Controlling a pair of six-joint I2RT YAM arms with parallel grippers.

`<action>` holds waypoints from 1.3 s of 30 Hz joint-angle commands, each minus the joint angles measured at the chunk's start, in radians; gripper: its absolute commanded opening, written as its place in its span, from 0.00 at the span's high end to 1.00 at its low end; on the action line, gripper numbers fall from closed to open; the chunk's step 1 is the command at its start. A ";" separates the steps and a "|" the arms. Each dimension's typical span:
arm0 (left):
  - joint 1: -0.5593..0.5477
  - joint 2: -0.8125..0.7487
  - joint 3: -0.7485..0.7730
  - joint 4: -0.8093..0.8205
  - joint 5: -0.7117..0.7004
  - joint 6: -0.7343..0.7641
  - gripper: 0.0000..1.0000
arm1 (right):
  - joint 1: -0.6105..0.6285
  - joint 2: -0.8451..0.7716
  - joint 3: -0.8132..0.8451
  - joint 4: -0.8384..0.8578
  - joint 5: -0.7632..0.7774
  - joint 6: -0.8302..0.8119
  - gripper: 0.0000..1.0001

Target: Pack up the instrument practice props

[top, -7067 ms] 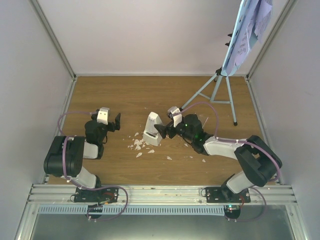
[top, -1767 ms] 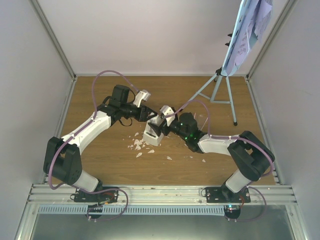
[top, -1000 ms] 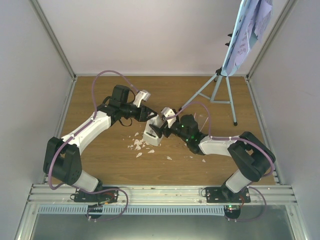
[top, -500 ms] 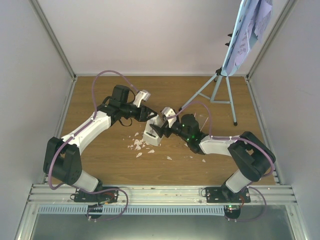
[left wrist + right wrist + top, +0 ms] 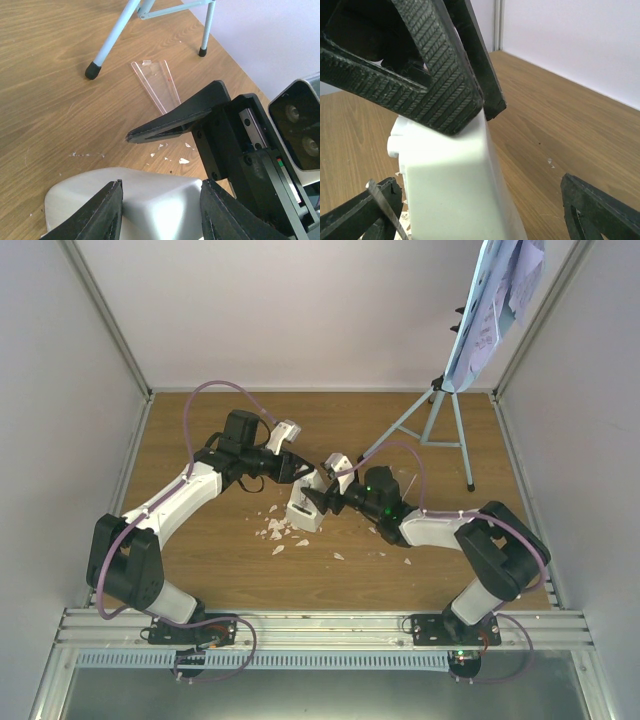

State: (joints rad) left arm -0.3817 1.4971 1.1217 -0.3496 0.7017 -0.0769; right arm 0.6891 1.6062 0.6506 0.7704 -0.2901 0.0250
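The white pyramid metronome [image 5: 303,510] stands upright at mid-table. My left gripper [image 5: 303,476] reaches in from the left and is shut on its top; in the left wrist view both fingers [image 5: 97,212] press the white body [image 5: 155,200]. My right gripper [image 5: 322,502] comes from the right at a lower height and straddles the metronome [image 5: 455,190] with its jaws open and a wide gap on one side. The clear tapered cover [image 5: 157,85] lies flat on the wood. The pale-blue music stand [image 5: 432,425] stands at the back right, holding the sheet music [image 5: 495,305].
Small white crumbs [image 5: 275,530] are scattered in front of the metronome. White walls and metal frame posts enclose the wooden table [image 5: 230,570]. A stand leg and its black foot [image 5: 91,70] reach toward the cover.
My right gripper's jaws have narrowed a little around the metronome. The left arm has moved in to the metronome, which has not moved.
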 commanded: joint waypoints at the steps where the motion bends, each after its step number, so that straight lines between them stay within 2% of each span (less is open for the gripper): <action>1: -0.005 -0.023 -0.007 0.002 0.002 0.015 0.55 | -0.019 0.028 0.020 0.015 -0.014 0.018 0.14; 27: -0.005 -0.032 -0.005 0.000 0.000 0.019 0.55 | -0.044 0.077 0.063 -0.027 -0.028 0.061 0.14; 39: -0.005 -0.033 -0.005 -0.002 -0.002 0.018 0.55 | -0.046 0.080 0.078 -0.050 -0.017 0.057 0.11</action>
State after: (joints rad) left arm -0.3817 1.4933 1.1213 -0.3534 0.6979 -0.0746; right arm 0.6617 1.6646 0.7074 0.7330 -0.3470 0.0845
